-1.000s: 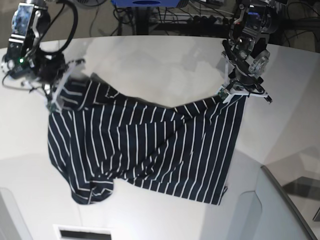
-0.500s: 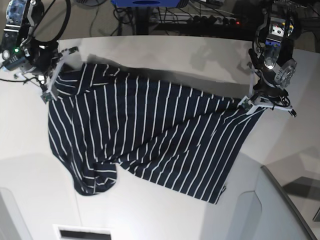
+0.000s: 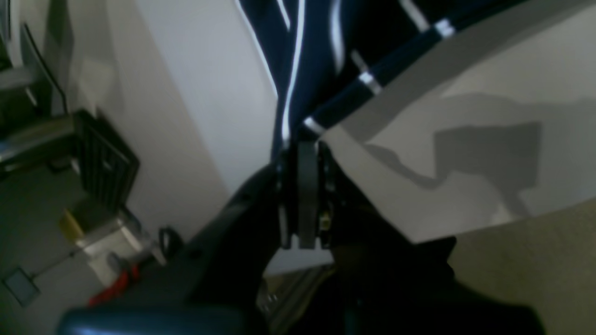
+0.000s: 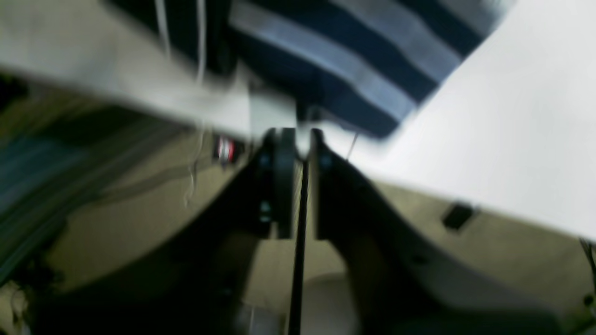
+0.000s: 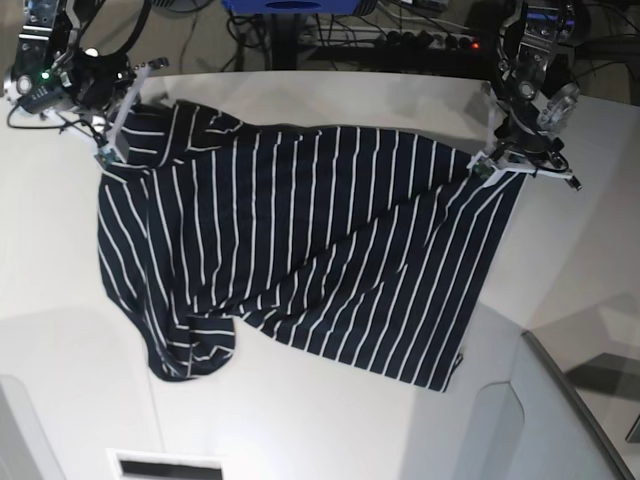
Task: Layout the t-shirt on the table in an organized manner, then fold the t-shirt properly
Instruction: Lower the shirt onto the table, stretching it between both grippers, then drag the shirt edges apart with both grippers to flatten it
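Note:
The dark navy t-shirt (image 5: 300, 240) with thin white stripes lies spread over the white table (image 5: 330, 100), still rumpled at its lower left. My left gripper (image 5: 498, 168) is shut on the shirt's upper right corner; the left wrist view shows the cloth (image 3: 302, 70) pinched between its fingers (image 3: 302, 186). My right gripper (image 5: 112, 148) is slightly open and opening at the shirt's upper left corner near the table's far left edge; the blurred right wrist view shows striped cloth (image 4: 335, 60) just beyond its slightly parted tips (image 4: 298, 139).
Cables and dark equipment (image 5: 400, 30) lie behind the table's far edge. A grey panel (image 5: 570, 400) stands at the lower right. A small vent slot (image 5: 165, 467) sits at the table's near edge.
Both grippers moved toward the far edge with the shirt's top corners. The top edge is pulled taut and straighter, and the shirt is spread wider than before.

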Available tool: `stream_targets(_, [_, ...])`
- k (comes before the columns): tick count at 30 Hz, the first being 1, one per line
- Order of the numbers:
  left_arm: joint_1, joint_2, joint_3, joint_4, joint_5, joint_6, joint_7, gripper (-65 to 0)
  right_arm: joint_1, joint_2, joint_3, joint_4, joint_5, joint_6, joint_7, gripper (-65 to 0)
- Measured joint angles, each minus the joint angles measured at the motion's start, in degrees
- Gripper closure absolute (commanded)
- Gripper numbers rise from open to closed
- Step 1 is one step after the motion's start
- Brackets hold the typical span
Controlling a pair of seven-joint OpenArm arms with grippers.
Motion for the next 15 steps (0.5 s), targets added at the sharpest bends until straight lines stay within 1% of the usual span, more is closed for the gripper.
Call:
stream_targets(1, [0.0, 0.4, -1.4, 0.0, 0.2, 0.0, 0.1, 0.0, 0.0, 0.0, 0.2, 0.9, 0.0, 0.0, 0.0, -23.7])
stream_targets(2, [0.0, 0.7, -2.6, 0.2, 0.4, 0.2, 0.2, 0.0, 0.0, 0.0, 0.3, 2.0, 0.0, 0.0, 0.0, -27.2])
stream_targets(3, [-0.1, 1.4, -4.0, 0.6, 0.3, 0.2, 0.2, -4.1, 0.0, 0.0, 0.3, 3.6, -0.1, 0.0, 0.0, -30.6])
stream_targets(4, [-0.2, 1.9, -5.2, 1.2, 0.3, 0.1, 0.2, -12.5, 0.2, 0.0, 0.3, 5.2, 0.1, 0.0, 0.2, -32.7])
stream_targets(5, [-0.1, 2.2, -6.2, 2.0, 0.4, 0.1, 0.2, -19.1, 0.2, 0.0, 0.3, 6.4, 0.2, 0.0, 0.5, -33.0])
stream_targets(7, [-0.1, 2.8, -8.3, 3.6, 0.3, 0.1, 0.3, -29.9, 0.9, 0.0, 0.3, 7.3, 0.4, 0.0, 0.4, -33.0])
stream_targets(9, [-0.2, 2.9, -9.8, 4.9, 0.2, 0.2, 0.3, -37.2, 3.2, 0.2, 0.4, 6.2, 0.0, 0.0, 0.8, -33.3])
stream_targets(12, [-0.5, 3.2, -10.1, 5.3, 0.7, 0.2, 0.4, -44.3, 8.8, 0.3, 0.4, 2.9, 0.0, 0.0, 3.2, -33.3])
stream_targets(15, [-0.5, 3.7, -9.8, 5.2, -0.2, 0.0, 0.4, -45.7, 15.0, 0.3, 0.4, -3.1, -0.2, -0.3, 5.3, -33.3])
